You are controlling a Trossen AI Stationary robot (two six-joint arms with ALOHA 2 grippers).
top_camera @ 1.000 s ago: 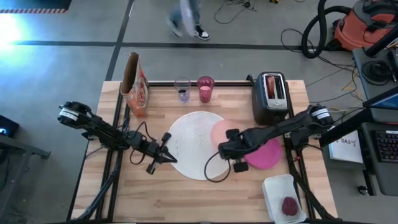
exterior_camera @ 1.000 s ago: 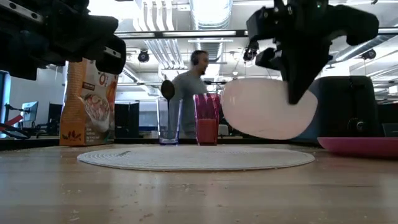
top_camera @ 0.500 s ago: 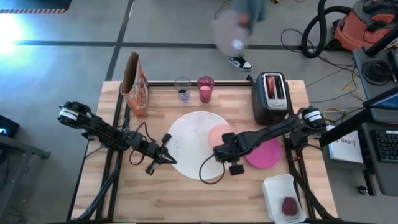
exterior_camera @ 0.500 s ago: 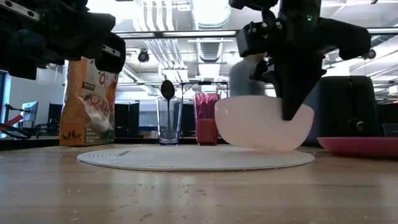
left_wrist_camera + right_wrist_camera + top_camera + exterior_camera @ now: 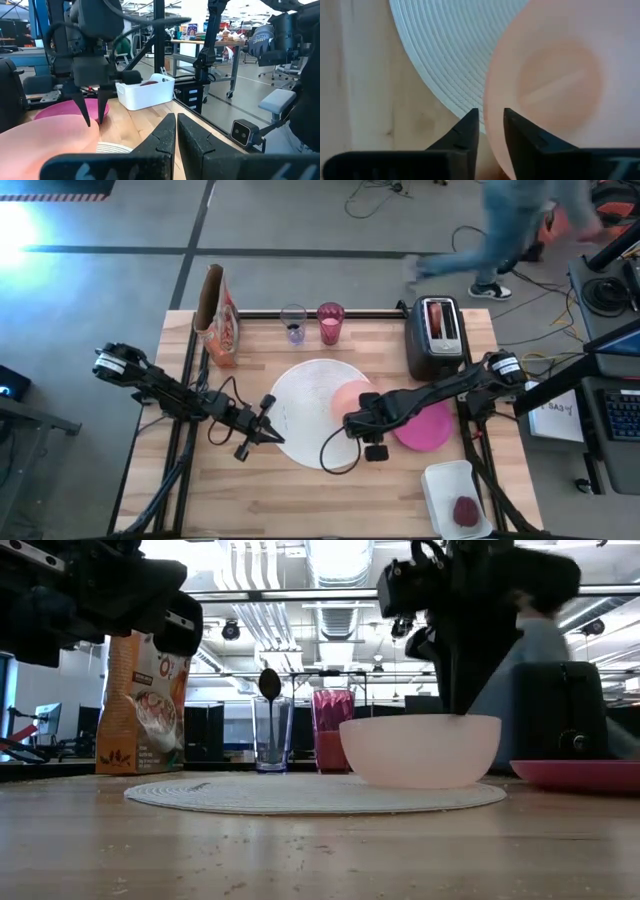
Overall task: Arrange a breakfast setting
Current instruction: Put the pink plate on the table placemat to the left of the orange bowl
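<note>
Where bowl (image 5: 420, 750) sits on disc (image 5: 300, 415), right jaws straddle rim, spread; left jaws pressed together.

Bright overhead ceiling lights (image 5: 330, 565) backlight the low view; a passing person (image 5: 520, 225) smears with motion blur; glare whitens the floor (image 5: 20, 225).

Translucent pink bowl (image 5: 420, 749) looked like smooth, matt plastic where it straddled the right gripper (image 5: 491, 122) fingers (image 5: 465, 131), themselves matt black. Big white round disc (image 5: 450, 55) beyond the fingertips was ribbed, woven-looking, matt. Table (image 5: 300, 500) was pale wood, visibly grained. Magenta plate (image 5: 580, 775) appeared glossy.
</note>
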